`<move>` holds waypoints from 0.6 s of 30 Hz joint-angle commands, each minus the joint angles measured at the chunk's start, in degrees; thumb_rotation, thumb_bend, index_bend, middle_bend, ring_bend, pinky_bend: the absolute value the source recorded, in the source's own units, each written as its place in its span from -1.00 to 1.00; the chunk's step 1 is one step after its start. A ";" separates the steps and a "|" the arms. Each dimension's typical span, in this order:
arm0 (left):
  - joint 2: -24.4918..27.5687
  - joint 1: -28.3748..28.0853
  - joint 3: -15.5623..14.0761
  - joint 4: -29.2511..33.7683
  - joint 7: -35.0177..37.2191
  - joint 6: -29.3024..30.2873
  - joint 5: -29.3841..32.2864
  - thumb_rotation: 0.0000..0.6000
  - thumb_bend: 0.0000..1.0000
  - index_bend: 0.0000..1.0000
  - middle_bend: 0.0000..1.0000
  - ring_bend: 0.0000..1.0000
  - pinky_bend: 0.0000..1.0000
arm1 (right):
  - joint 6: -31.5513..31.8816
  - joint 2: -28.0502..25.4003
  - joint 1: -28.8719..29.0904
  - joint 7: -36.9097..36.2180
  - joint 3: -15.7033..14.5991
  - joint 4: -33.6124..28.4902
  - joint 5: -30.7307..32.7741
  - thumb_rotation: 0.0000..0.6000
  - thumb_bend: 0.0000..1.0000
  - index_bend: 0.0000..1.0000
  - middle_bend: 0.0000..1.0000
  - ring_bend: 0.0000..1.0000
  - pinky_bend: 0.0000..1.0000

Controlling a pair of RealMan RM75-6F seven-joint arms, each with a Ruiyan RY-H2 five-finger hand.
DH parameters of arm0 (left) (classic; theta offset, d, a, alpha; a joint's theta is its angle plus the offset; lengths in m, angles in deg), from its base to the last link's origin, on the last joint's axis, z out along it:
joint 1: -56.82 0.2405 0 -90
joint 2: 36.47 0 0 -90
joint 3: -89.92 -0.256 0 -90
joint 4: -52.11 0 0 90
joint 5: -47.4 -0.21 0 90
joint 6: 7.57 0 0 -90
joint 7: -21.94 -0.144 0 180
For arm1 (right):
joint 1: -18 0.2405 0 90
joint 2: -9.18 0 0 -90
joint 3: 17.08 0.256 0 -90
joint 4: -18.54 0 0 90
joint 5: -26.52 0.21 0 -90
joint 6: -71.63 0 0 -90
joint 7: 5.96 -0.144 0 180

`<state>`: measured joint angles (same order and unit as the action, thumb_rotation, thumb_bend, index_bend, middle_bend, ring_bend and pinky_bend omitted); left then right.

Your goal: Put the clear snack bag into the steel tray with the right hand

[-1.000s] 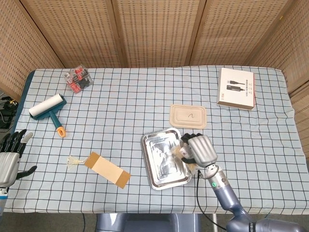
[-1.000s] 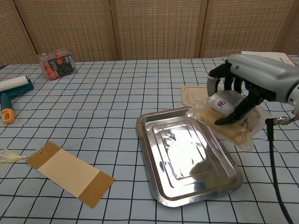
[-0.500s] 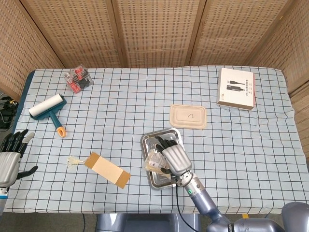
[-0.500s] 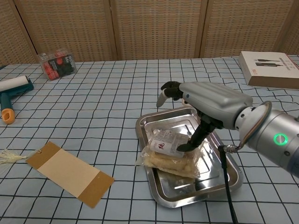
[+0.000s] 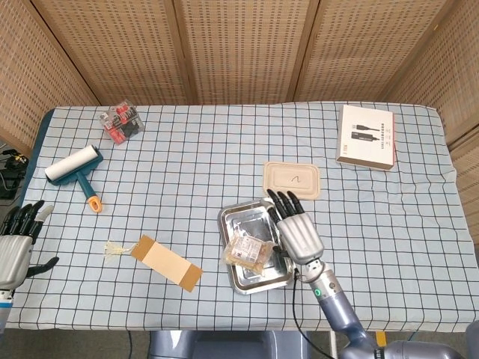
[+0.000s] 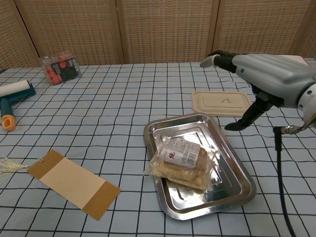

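The clear snack bag lies in the steel tray, toward its left side, with one corner hanging over the left rim. My right hand hovers above the tray's right edge, fingers spread and holding nothing, apart from the bag. My left hand sits off the table's left edge in the head view, fingers apart and empty; the chest view does not show it.
A tan lid lies just behind the tray. A brown tag lies left of the tray. A lint roller and a small clear box are at the far left, a white box at the back right.
The right hand carried the bag from the tray's right edge into the tray, let it go, and has lifted away to the right with fingers spread. The left hand has not moved.
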<state>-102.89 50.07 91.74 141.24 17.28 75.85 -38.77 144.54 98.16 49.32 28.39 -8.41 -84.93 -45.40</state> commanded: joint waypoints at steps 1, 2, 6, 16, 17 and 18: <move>-0.09 -0.05 -0.02 0.13 -0.40 -0.12 0.11 1.00 -0.83 -1.00 -1.00 -1.00 -1.00 | 1.74 -5.54 -2.65 -4.36 -0.80 -0.37 -2.01 1.00 -0.83 -0.84 -1.00 -1.00 -0.99; -0.12 -0.03 -0.03 0.18 -0.54 -0.07 0.09 1.00 -0.82 -1.00 -1.00 -1.00 -1.00 | 1.99 -6.87 -3.28 -5.61 -1.14 0.12 -2.46 1.00 -0.83 -0.87 -1.00 -1.00 -1.00; -0.29 0.10 -0.10 0.32 -1.09 0.31 -0.12 1.00 -0.82 -1.00 -1.00 -1.00 -1.00 | 3.66 -11.42 -6.71 -13.67 -2.82 4.98 -4.24 1.00 -0.83 -0.93 -1.00 -1.00 -1.00; -0.78 0.00 0.04 -0.04 -1.88 0.29 0.08 1.00 -0.82 -1.00 -1.00 -1.00 -1.00 | 9.86 -12.42 -13.95 -33.40 -6.41 20.88 -10.75 1.00 -0.83 -0.94 -1.00 -1.00 -1.00; -0.81 -0.01 0.05 -0.09 -1.84 0.26 0.12 1.00 -0.82 -1.00 -1.00 -1.00 -1.00 | 10.69 -12.34 -14.52 -34.51 -6.71 21.92 -11.50 1.00 -0.83 -0.94 -1.00 -1.00 -1.00; -0.84 -0.02 0.07 -0.19 -1.77 0.20 0.18 1.00 -0.82 -1.00 -1.00 -1.00 -1.00 | 12.02 -12.30 -15.50 -35.93 -7.18 23.31 -12.41 1.00 -0.83 -0.94 -1.00 -1.00 -1.00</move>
<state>-103.71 50.06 91.80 141.06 15.50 76.06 -38.60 153.84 85.97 36.17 -4.59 -14.21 -64.52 -55.48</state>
